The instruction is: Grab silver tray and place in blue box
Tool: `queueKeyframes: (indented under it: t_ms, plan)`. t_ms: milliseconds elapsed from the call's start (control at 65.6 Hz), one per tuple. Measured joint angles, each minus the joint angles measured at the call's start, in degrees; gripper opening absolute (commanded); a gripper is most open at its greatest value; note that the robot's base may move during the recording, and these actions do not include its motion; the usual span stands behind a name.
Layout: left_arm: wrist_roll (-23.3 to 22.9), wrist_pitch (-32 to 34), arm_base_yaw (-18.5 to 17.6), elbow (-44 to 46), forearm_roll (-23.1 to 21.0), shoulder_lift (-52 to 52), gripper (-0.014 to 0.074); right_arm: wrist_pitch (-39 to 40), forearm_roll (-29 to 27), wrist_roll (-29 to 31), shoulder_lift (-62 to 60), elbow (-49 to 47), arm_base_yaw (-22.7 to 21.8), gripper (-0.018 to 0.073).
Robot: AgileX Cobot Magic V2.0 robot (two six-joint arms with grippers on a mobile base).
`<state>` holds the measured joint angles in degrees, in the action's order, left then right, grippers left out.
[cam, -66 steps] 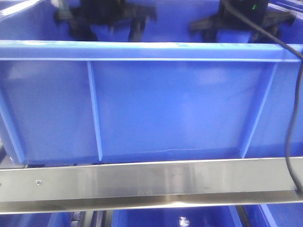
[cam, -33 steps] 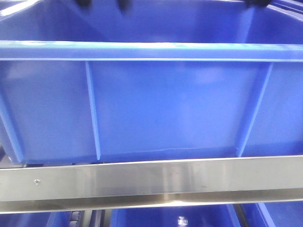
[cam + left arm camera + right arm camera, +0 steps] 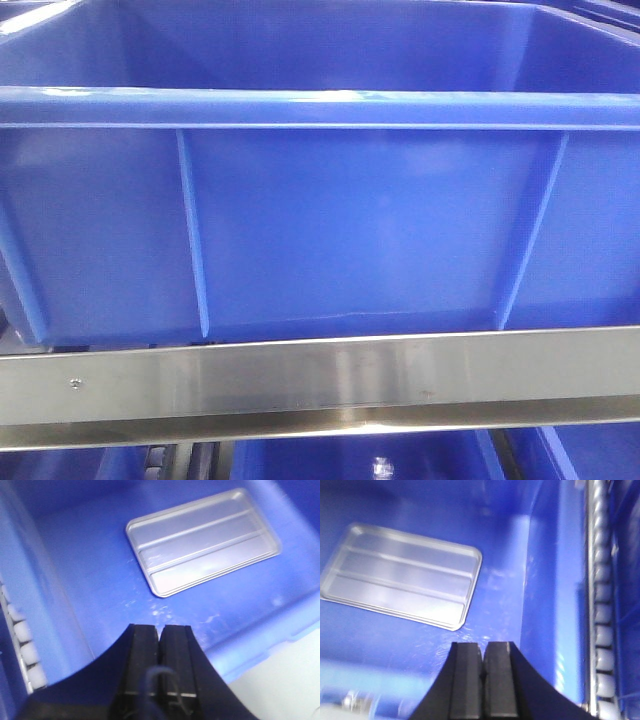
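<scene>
Front view: blue box (image 3: 330,220) sits behind a steel rail (image 3: 320,385), more blue bins below. Roller tracks (image 3: 600,610) run beside the box. Silver tray (image 3: 202,540) lies flat on the box floor, ridges up. Left gripper (image 3: 160,640) and right gripper (image 3: 482,657) both pressed together, holding nothing, above the floor, apart from the tray

Front cam sits low, close against blue box (image 3: 350,230) side wall. Both wrist cams look down into it, sharing silver tray (image 3: 202,542) on floor.
</scene>
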<state>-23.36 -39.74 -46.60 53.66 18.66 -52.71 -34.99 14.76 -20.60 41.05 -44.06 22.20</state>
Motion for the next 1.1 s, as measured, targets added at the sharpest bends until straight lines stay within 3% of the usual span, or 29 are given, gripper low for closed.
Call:
queueKeyframes:
  t_ms: [229, 427, 1006, 1098]
  plan:
    - [0.00, 9.71, -0.12, -14.29, 0.41, 19.91, -0.0095, 4.25, 0.00, 1.06, -21.18, 13.41, 0.00, 0.0057]
    - [0.00, 11.81, -0.12, -21.03, 0.50, 29.34, -0.0095, 5.07, 0.00, 1.27, -31.27, 21.36, 0.00, 0.0057]
    - [0.00, 11.95, -0.12, -21.63, 0.40, 30.82, -0.0095, 5.47, 0.00, 1.27, -32.21, 22.81, 0.00, 0.0057]
    - [0.52, 11.85, -0.12, -21.72, -2.42, 30.82, -0.0095, 5.47, 0.00, 1.27, -32.21, 22.81, 0.00, 0.0057]
